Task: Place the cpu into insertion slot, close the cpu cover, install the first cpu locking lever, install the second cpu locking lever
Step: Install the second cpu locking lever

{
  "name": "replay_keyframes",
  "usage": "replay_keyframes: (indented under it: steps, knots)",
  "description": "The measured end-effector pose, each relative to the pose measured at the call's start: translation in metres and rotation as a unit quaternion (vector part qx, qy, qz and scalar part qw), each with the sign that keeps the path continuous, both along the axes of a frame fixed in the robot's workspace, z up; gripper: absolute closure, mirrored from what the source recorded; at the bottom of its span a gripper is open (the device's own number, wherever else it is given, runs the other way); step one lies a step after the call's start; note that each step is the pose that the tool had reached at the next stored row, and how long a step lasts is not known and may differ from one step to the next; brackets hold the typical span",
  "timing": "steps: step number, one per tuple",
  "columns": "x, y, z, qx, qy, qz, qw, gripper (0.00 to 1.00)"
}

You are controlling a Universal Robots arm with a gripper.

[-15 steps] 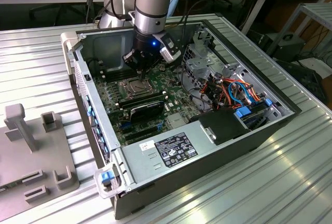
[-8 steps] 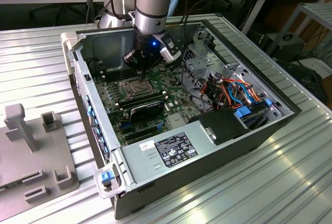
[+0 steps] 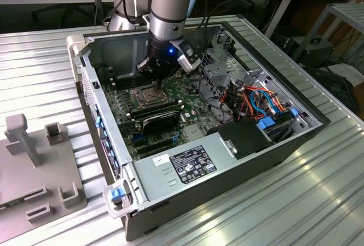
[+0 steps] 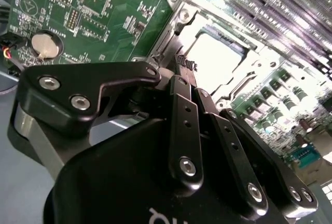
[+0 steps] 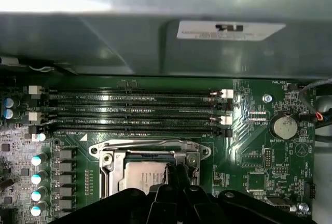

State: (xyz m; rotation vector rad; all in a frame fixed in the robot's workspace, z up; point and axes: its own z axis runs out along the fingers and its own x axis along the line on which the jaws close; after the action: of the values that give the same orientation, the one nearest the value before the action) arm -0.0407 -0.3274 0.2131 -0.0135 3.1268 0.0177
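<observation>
The cpu [image 5: 139, 176] lies in the insertion slot [image 3: 144, 95] of the green motherboard, its pale metal top showing through the window of the cpu cover [image 5: 109, 157]. The silvery cover frame lies down flat over the chip. A thin metal lever [image 5: 137, 142] runs along the socket's edge beside the memory slots. My gripper [image 5: 174, 168] hangs just over the socket's rim, its two black fingers pressed together with nothing visible between them. In the second wrist view the gripper [image 4: 182, 61] tips sit at the frame's edge, next to the bright cpu [image 4: 215, 58].
Long black memory slots [image 5: 135, 110] run beside the socket, under the grey case wall [image 5: 155, 42]. A coin battery [image 5: 284, 126] and a row of capacitors [image 5: 36, 177] flank it. The power supply [image 3: 187, 163] and cables [image 3: 256, 101] fill the case; a grey fixture [image 3: 34, 160] stands at the exterior view's left.
</observation>
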Motion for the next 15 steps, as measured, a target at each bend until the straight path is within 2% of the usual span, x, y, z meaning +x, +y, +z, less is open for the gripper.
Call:
replay_keyframes:
  steps: [2,4,6,9,10,12,13,14,15]
  knots:
    - [0.0000,-0.0009,0.0002,-0.0006,0.0000,0.001,1.00000,0.89]
    - [0.0000,-0.0010,0.0003,-0.0021,0.0001,0.029,0.99957,0.89]
    - [0.0000,-0.0010,0.0003,-0.0024,0.0004,0.063,0.99800,0.89]
    - [0.0000,-0.0010,0.0003,-0.0029,0.0009,0.103,0.99470,0.89]
    - [0.0000,-0.0010,0.0002,-0.0031,0.0010,0.108,0.99411,0.89]
    - [0.0003,-0.0010,0.0013,-0.0038,0.0012,0.111,0.99386,0.89]
    - [0.0003,-0.0009,0.0026,-0.0061,0.0014,0.111,0.99384,0.89]
    - [0.0003,-0.0010,0.0057,-0.0159,0.0025,0.111,0.99372,0.89]
    - [0.0003,-0.0011,0.0069,-0.0221,0.0032,0.111,0.99360,0.89]
